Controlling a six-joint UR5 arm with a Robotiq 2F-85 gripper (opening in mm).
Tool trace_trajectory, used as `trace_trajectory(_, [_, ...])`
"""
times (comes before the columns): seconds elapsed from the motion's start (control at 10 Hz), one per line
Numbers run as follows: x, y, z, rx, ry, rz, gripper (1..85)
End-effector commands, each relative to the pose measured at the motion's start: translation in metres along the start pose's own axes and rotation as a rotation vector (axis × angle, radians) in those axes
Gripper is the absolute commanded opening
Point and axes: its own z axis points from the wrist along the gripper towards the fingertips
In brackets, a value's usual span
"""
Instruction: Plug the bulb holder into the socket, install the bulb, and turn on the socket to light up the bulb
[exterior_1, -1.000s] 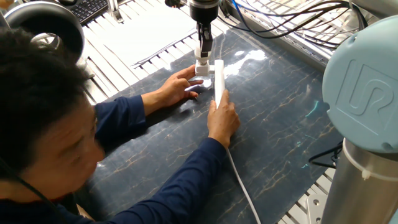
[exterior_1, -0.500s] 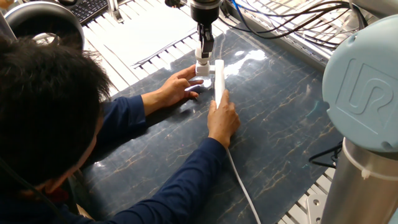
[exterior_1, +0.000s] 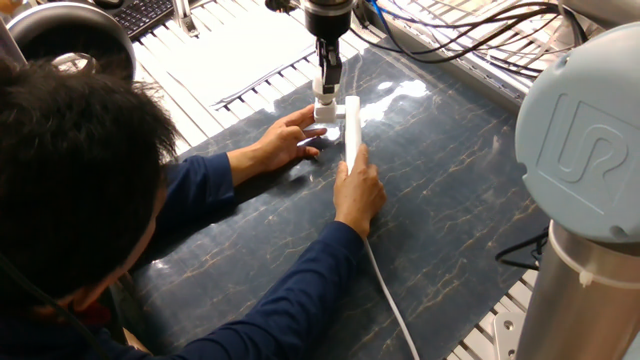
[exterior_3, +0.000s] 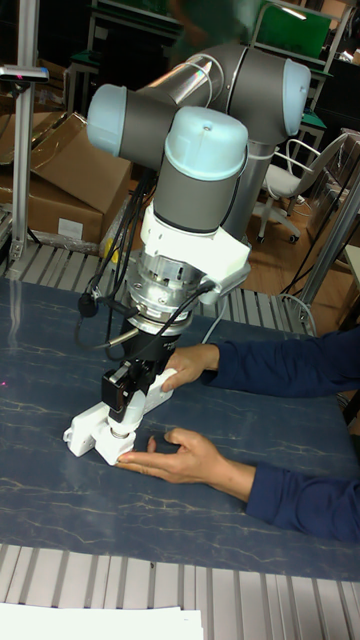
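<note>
The socket (exterior_1: 351, 130), a long white power strip, lies on the dark marbled mat (exterior_1: 460, 190) at about 12 o'clock from the centre of the fixed view, with its white cord (exterior_1: 390, 305) running toward 5 o'clock. The gripper (exterior_1: 326, 88) comes straight down from 12 o'clock and holds the white bulb, its base in the bulb holder (exterior_1: 325, 109), at the far end of the strip. A person's right hand (exterior_1: 358, 192) presses on the near end of the strip, and the left hand (exterior_1: 285, 140) steadies the holder with its fingertips from 9 o'clock. Compared with the pictures of a second ago, the arm, the strip and both hands do not move; only the person's head (exterior_1: 70, 180) leans further in. I judge that the step of screwing in the bulb is in a pause or a slow turn, not finished.

In the tall fixed view, the gripper (exterior_3: 124, 408) stands over the strip (exterior_3: 100, 432) at 7 o'clock of the centre. The fingers are narrow, closed on the white bulb. One hand (exterior_3: 192, 363) holds the strip behind the gripper, and the other (exterior_3: 172, 458) steadies the holder at 5 o'clock of it. The bulb is visible in both views.
</note>
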Motion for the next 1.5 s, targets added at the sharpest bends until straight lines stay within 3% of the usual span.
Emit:
trace_trajectory(0.0, [-0.003, 0.001, -0.001, -0.009, -0.018, 0.074, 1.0])
trace_trajectory(1.0, [-0.008, 0.016, -0.003, -0.092, -0.027, 0.502, 1.0])
trace_trajectory(1.4, [-0.018, 0.023, -0.003, -0.137, -0.034, 0.693, 1.0])
